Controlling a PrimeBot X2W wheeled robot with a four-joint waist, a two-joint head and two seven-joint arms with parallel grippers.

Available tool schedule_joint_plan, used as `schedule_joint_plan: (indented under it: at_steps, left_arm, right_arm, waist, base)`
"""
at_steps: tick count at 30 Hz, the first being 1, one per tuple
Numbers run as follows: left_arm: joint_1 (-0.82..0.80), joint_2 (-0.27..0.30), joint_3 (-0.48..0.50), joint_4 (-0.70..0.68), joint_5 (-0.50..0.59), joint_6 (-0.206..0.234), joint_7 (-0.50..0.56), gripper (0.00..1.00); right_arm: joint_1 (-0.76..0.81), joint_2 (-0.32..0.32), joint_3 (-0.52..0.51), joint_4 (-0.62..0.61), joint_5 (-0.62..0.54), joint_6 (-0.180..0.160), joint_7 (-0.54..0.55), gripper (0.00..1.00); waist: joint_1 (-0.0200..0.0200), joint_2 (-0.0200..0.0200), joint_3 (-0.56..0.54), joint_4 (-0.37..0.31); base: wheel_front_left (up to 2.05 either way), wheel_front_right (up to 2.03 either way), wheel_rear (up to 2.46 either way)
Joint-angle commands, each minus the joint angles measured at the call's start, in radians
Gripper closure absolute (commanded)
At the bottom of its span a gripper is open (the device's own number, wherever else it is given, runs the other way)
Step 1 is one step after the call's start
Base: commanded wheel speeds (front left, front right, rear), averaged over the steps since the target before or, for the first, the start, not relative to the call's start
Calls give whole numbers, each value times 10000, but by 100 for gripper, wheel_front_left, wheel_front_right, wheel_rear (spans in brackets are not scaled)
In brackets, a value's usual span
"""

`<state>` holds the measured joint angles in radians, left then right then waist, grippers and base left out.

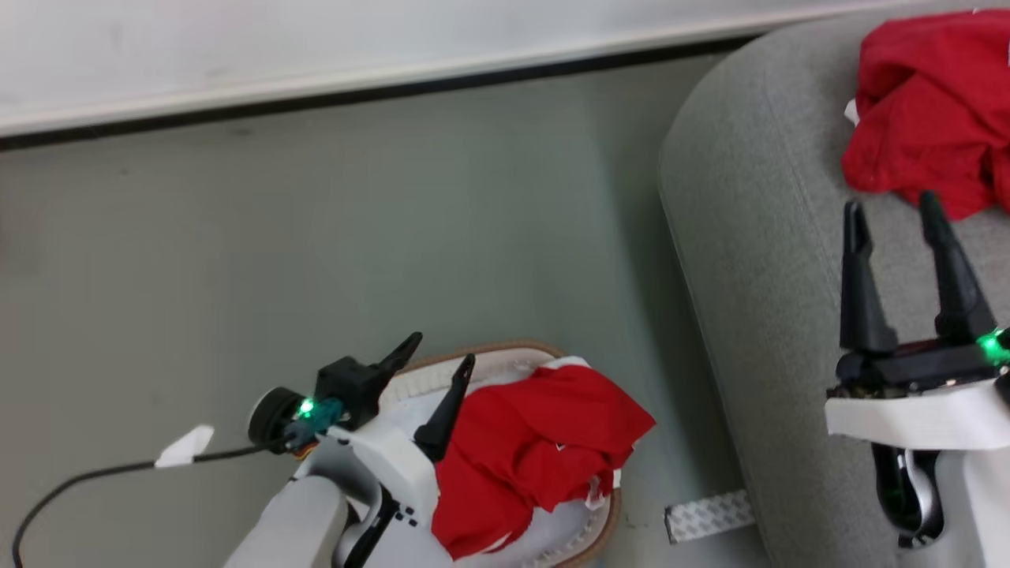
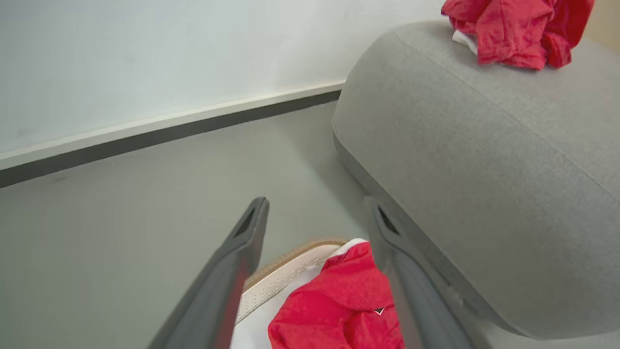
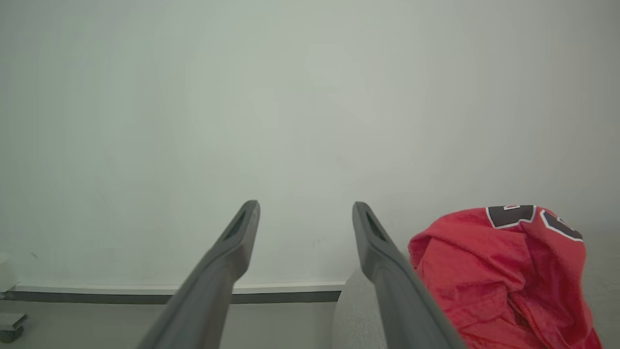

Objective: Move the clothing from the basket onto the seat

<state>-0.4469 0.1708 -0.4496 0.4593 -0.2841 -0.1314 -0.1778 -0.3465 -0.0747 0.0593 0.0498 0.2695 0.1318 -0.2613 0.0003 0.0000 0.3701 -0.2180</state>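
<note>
A red garment point(image 1: 529, 454) lies heaped in the white basket point(image 1: 505, 355) with the brown rim on the floor; it also appears in the left wrist view as red fabric point(image 2: 339, 305) over the basket rim point(image 2: 286, 271). My left gripper point(image 1: 442, 353) hovers open over the basket's left part, nothing between its fingers. A second red garment point(image 1: 931, 110) with black numerals point(image 3: 511, 214) lies crumpled on the grey seat point(image 1: 757, 237). My right gripper point(image 1: 890, 209) stands open above the seat, just short of that garment, empty.
Grey floor point(image 1: 316, 252) stretches left of the seat to a white wall with a dark baseboard point(image 1: 355, 91). A strip of patterned tape point(image 1: 708, 515) lies on the floor between basket and seat. A black cable point(image 1: 95, 477) trails from my left wrist.
</note>
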Motion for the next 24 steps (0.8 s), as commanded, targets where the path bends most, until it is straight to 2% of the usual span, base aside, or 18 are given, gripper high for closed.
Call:
schedule_joint_plan:
  at_steps: [1,16,20,24]
  left_arm:
    - [-381,201,-421,215,-260,14,127,0]
    - [-2967,1132,-3517,2449,-651,12,511,0]
    - [-3556,1193,-4215,3084,-871,12,524,0]
    - [-3967,1143,-4524,3515,-1085,11,576,0]
  right_arm:
    - [-341,56,-168,-182,-109,-22,-34,0]
    - [-1778,261,-897,-1432,-258,-22,-33,0]
    - [-2133,260,-1106,-1729,76,-22,-31,0]
    - [-2362,262,-1184,-1861,257,-22,-28,0]
  waist:
    - [-3,0,841,-305]
    - [-3,0,3627,-816]
    - [-3,0,4225,-931]
    - [-3,0,4624,-1023]
  base:
    - [0,0,0]
    - [0,0,0]
    - [0,0,0]
    - [0,0,0]
